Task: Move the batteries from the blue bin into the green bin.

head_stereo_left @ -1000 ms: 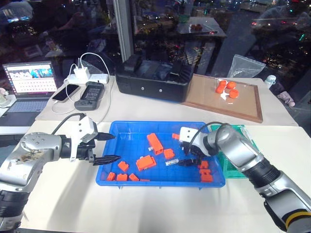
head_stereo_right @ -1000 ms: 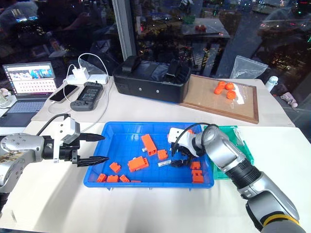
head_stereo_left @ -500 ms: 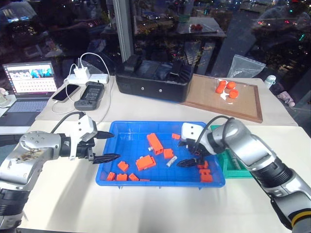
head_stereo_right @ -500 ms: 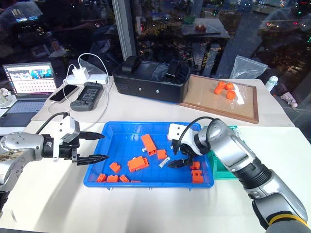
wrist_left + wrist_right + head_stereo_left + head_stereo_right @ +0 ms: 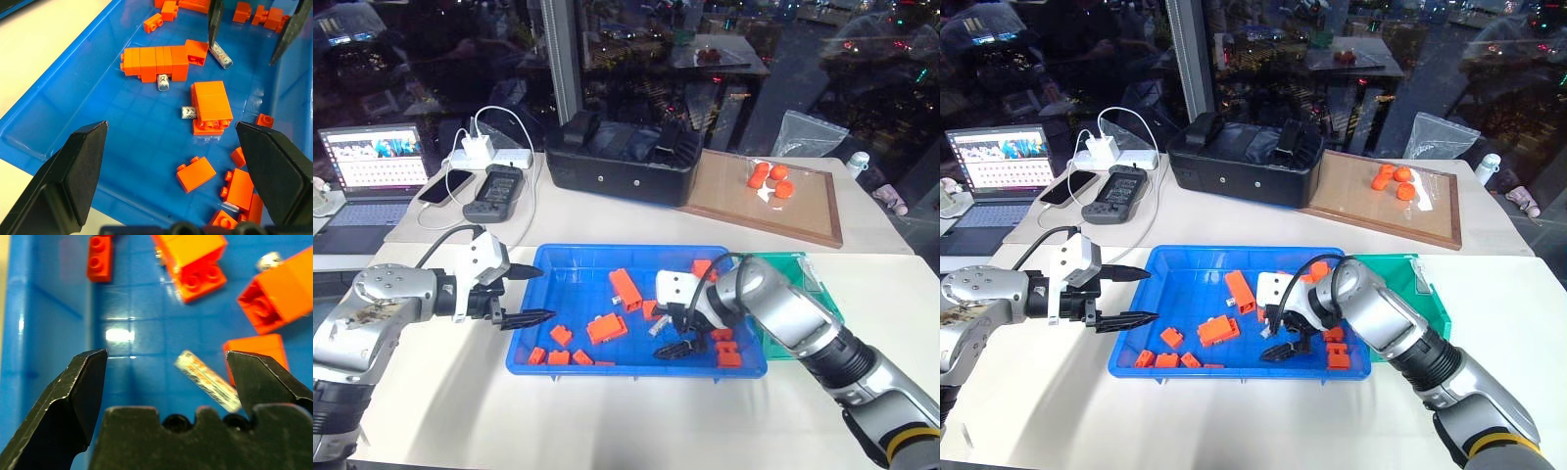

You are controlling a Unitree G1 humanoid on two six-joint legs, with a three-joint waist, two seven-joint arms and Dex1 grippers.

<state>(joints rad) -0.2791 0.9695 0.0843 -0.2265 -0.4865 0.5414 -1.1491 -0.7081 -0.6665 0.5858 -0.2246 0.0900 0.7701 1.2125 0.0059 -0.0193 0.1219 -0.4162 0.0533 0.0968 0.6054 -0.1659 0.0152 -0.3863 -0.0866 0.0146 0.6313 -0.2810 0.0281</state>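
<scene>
Blue bin [image 5: 553,257], frame centre: batteries [image 5: 220,54] among orange blocks [image 5: 607,327]; right gripper [image 5: 674,336] fingers apart above one battery; left gripper [image 5: 530,297] fingers apart at bin's left rim.

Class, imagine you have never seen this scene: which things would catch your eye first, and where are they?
The bright blue bin at the table's centre, strewn with orange blocks. The right hand hangs open inside it above a battery. The left hand is open at its left rim.
</scene>
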